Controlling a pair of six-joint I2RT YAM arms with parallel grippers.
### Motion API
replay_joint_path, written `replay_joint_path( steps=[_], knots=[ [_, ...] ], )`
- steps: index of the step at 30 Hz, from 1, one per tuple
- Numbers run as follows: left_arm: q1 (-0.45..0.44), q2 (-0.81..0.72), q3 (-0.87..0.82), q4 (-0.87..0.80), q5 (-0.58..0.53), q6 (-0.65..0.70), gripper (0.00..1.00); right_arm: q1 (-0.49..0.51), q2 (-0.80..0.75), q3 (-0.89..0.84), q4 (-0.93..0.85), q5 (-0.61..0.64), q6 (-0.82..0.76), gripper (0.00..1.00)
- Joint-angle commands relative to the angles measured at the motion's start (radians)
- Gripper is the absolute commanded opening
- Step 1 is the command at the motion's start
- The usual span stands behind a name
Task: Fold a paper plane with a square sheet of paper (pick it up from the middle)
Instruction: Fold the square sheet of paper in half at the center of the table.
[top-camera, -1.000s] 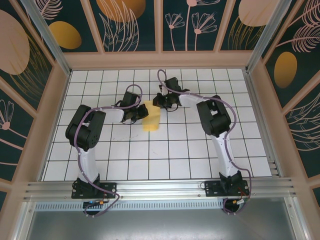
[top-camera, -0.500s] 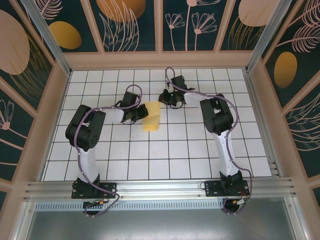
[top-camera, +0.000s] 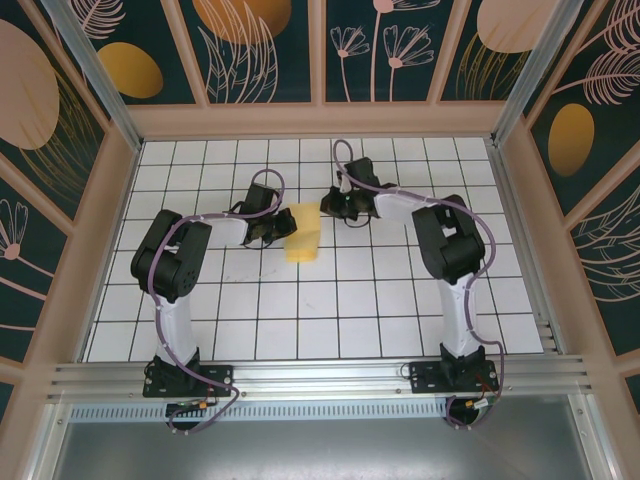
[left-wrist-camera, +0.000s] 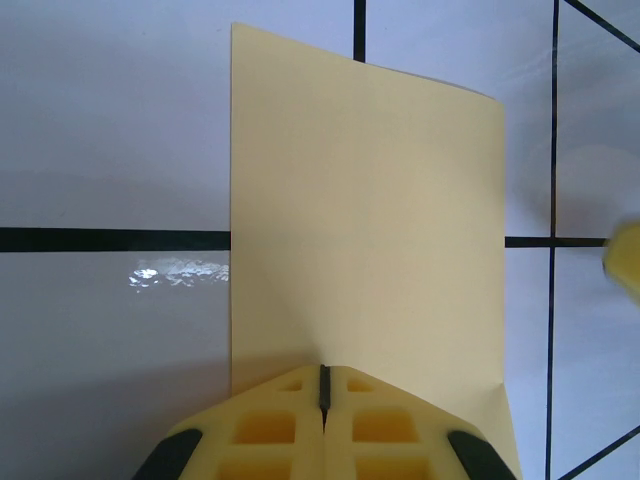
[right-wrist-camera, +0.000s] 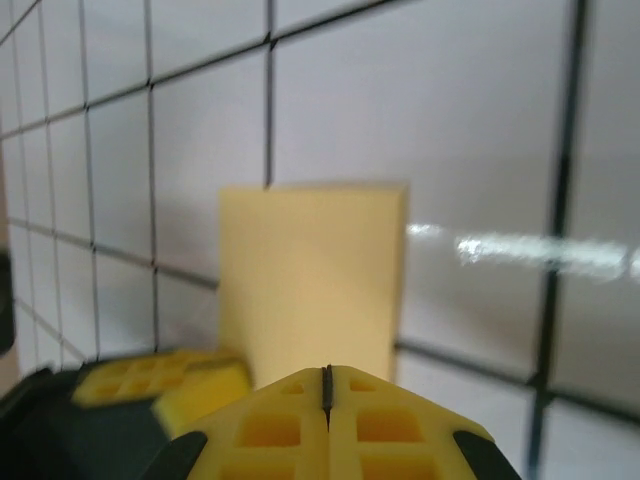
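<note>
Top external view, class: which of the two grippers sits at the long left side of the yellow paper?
The left gripper: its tips meet the yellow paper at its long left edge, while the right gripper is by the far right corner.

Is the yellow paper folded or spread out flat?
Folded. The thin yellow-orange paper sheet lies on the white grid table as a narrow rectangle, clearly longer than wide, not a square.

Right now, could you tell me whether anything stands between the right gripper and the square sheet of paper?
Nothing visible does. The right gripper, shut, points straight at the folded square sheet of paper lying just ahead. The left gripper, also shut, sits at another edge of the sheet, off to one side.
</note>
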Motion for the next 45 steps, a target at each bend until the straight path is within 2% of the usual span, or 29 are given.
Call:
replay_joint_path(
  steps=[1,6,10,22,26,33,45],
  knots=[
    [0.008,0.102,-0.078,-0.24,-0.135,-0.007,0.03,0.039,-0.038,-0.064,0.036,-0.06,0.009,0.05],
    [0.007,0.101,-0.079,-0.235,-0.135,-0.012,0.02,0.066,-0.016,-0.084,0.026,-0.073,0.006,0.05],
    [0.008,0.102,-0.079,-0.235,-0.136,-0.016,0.02,0.069,-0.003,-0.113,0.018,-0.139,-0.013,0.05],
    [0.007,0.102,-0.08,-0.229,-0.143,-0.025,0.02,0.077,-0.113,-0.3,-0.06,-0.202,-0.112,0.05],
    [0.007,0.099,-0.08,-0.229,-0.142,-0.025,0.02,0.077,-0.134,-0.252,-0.057,-0.177,-0.11,0.05],
    [0.008,0.098,-0.08,-0.232,-0.139,-0.025,0.02,0.091,-0.074,-0.147,-0.031,-0.146,-0.076,0.06],
    [0.008,0.104,-0.071,-0.235,-0.136,-0.028,0.02,0.112,-0.006,-0.129,-0.129,-0.137,-0.135,0.06]
  ],
)
